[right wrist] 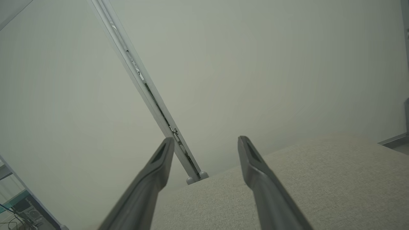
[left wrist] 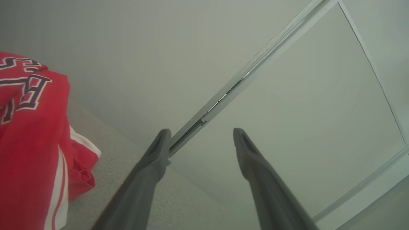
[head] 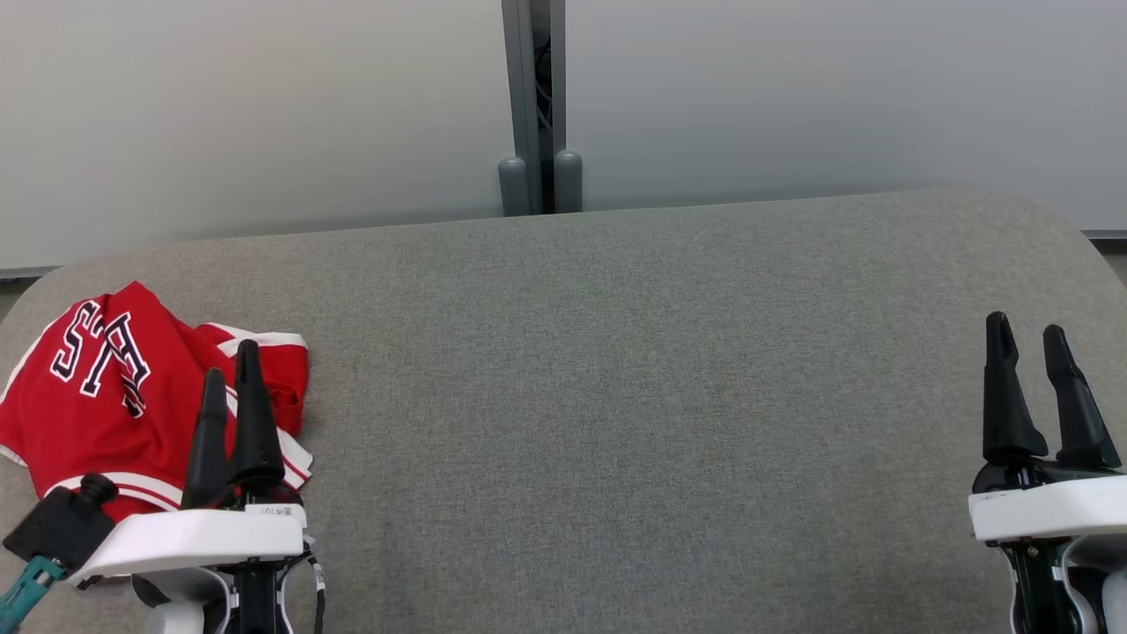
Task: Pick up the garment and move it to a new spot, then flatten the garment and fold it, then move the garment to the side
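Note:
The garment [head: 106, 396] is a red jersey with white trim and dark lettering, lying crumpled at the left end of the grey table [head: 616, 370]. My left gripper [head: 231, 365] stands open above the garment's right part, with nothing between its fingers. In the left wrist view the garment [left wrist: 28, 143] lies to the left of the gripper [left wrist: 199, 131], whose fingers point past the table's edge at the wall. My right gripper [head: 1026, 330] stands open and empty at the table's right end. The right wrist view has its gripper [right wrist: 206, 140] above bare table [right wrist: 303, 179].
Pale wall panels rise behind the table, joined by a grey post [head: 539, 106] at the middle. The table's far corners are rounded. A black knob with a teal part [head: 53, 537] sits on my left arm at the lower left.

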You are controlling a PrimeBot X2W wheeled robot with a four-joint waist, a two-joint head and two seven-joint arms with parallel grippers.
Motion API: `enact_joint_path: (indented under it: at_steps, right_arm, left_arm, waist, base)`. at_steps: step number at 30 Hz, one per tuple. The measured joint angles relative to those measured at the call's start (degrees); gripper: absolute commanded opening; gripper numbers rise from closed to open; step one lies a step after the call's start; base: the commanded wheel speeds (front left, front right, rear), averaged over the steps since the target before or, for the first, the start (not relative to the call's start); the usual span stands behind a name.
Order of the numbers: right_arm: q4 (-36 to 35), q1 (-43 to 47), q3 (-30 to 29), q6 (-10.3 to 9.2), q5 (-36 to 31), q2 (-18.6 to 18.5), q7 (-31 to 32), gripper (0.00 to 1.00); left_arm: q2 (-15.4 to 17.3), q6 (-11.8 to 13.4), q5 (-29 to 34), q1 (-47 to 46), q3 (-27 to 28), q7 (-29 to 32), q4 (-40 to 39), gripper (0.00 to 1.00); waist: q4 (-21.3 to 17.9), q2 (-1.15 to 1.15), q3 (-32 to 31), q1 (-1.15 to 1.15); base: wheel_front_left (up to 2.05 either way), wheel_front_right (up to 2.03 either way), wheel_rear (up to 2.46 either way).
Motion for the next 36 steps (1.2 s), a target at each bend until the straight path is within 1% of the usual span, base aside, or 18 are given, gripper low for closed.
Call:
enact_joint_path:
  at_steps: [6, 15, 21, 27, 33, 36]
  right_arm:
    - [-1.10, -0.01, 1.26, 0.00, -4.47, -0.02, -1.25, 1.00]
    - [-0.87, 0.08, 1.83, 0.00, -9.69, -0.14, -2.94, 1.00]
    - [2.76, 0.29, 3.28, 0.01, -11.72, -0.21, -3.91, 1.00]
    - [7.15, 0.35, 4.21, 0.01, -13.02, -0.25, -4.91, 1.00]
    - [11.61, 0.19, 6.60, 0.01, -14.54, -0.32, -5.69, 1.00]
    - [13.25, 0.03, 7.36, 0.10, -15.86, -0.32, -5.68, 1.00]
  left_arm:
    - [0.02, 2.94, 5.98, 1.13, -1.35, -0.54, -2.07, 1.00]
    - [0.07, 4.60, 18.80, 1.53, -6.50, -1.38, -1.86, 1.00]
    - [0.05, 6.05, 26.05, 2.21, -9.85, -1.98, 1.23, 1.00]
    - [0.10, 7.60, 29.95, 2.30, -11.51, -2.36, 5.87, 1.00]
    - [0.09, 9.88, 34.15, 2.27, -12.25, -2.91, 7.58, 1.00]
    - [0.11, 10.55, 35.59, 2.27, -12.35, -3.10, 7.75, 1.00]
  waist:
    - [0.12, 0.00, 0.17, 0.00]
    - [0.54, 0.00, 0.45, 0.00]
    - [0.65, 0.00, 0.37, 0.00]
    - [0.68, 0.00, 0.04, 0.00]
    - [0.63, 0.00, -0.29, 0.00]
    - [0.58, 0.00, -0.34, 0.00]
  base:
    - [0.00, 0.00, 0.00]
    - [0.00, 0.00, 0.00]
    - [0.00, 0.00, 0.00]
    - [0.00, 0.00, 0.00]
    - [0.00, 0.00, 0.00]
    - [0.00, 0.00, 0.00]
